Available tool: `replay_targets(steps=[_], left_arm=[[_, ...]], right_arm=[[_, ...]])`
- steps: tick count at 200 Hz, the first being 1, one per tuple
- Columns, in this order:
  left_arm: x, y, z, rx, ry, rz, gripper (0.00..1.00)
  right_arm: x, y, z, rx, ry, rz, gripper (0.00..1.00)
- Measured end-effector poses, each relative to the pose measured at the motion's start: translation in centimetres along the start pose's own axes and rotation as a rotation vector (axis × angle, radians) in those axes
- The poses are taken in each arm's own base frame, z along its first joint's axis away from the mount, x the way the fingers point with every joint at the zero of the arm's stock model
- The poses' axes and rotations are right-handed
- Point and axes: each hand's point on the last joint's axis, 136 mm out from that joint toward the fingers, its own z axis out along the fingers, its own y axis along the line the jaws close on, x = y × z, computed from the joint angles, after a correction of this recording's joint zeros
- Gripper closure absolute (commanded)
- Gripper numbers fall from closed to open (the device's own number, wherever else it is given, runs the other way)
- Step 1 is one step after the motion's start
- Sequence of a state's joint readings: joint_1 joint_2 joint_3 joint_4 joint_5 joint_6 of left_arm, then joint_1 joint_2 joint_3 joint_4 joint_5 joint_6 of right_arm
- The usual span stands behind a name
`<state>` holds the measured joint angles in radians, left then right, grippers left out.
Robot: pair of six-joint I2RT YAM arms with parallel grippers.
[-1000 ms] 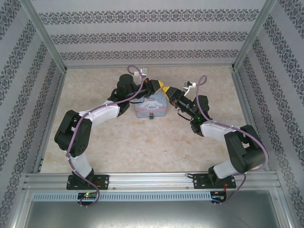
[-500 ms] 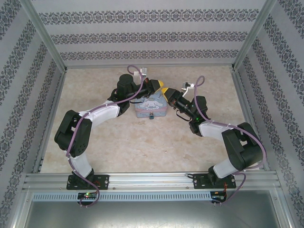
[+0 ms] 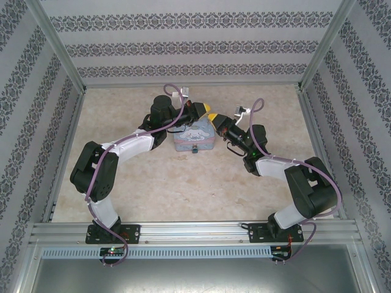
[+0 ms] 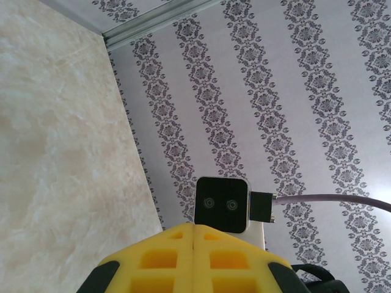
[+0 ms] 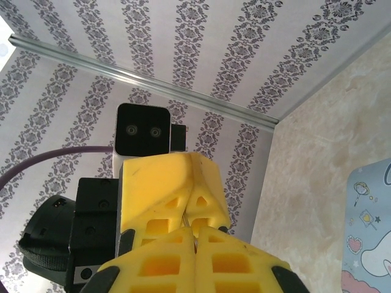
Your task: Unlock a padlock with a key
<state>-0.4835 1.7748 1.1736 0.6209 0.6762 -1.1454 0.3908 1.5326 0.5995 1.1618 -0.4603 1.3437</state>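
Over the far right corner of the light-blue tin (image 3: 192, 135), my left gripper (image 3: 209, 113) and right gripper (image 3: 215, 120) meet tip to tip. In the right wrist view, the key (image 5: 188, 221) is a thin brownish sliver. It runs from the seam of the left gripper (image 5: 189, 195) into the seam of my right gripper (image 5: 195, 230), and both are shut on it. In the left wrist view, the left gripper (image 4: 193, 226) has its yellow pads pressed together. The padlock (image 3: 194, 149) is a small dark piece at the tin's near edge, apart from both grippers.
The tin (image 5: 372, 232) lies on the beige marbled table (image 3: 153, 177) just below and left of the fingers. Patterned walls and metal frame rails (image 3: 189, 79) close in the back and sides. The right wrist camera (image 4: 223, 204) faces the left one at close range.
The right gripper has closed its fingers on the key. The left arm, tin and padlock have not moved.
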Motion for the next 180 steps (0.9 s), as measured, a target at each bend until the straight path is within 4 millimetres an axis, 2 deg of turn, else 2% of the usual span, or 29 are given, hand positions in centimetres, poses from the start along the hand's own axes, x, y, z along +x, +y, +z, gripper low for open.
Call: replay_targets(steps=[134,143,163,171,180], left_arm=[[0.8,1.3,-0.2,-0.017,0.003,-0.019,1.0],[0.9,1.4,-0.2,-0.021,0.003,-0.022,0.87],[1.0,1.7,-0.4,-0.031,-0.006,-0.024,0.43],[1.0,1.8,-0.6,-0.038,-0.015,-0.026,0.32],[1.1,2.1,-1.0,-0.052,-0.026,-0.032,0.25]], right_arm=[[0.1,-1.2,-0.5,0.03,-0.014,0.036,1.0],[0.1,-1.3,-0.6,0.033,-0.014,0.037,1.0],[0.0,-1.4,-0.7,0.037,-0.019,0.038,1.0],[-0.2,-1.5,-0.7,0.039,-0.024,0.037,1.0],[-0.4,-1.7,-0.9,0.045,-0.031,0.039,1.0]])
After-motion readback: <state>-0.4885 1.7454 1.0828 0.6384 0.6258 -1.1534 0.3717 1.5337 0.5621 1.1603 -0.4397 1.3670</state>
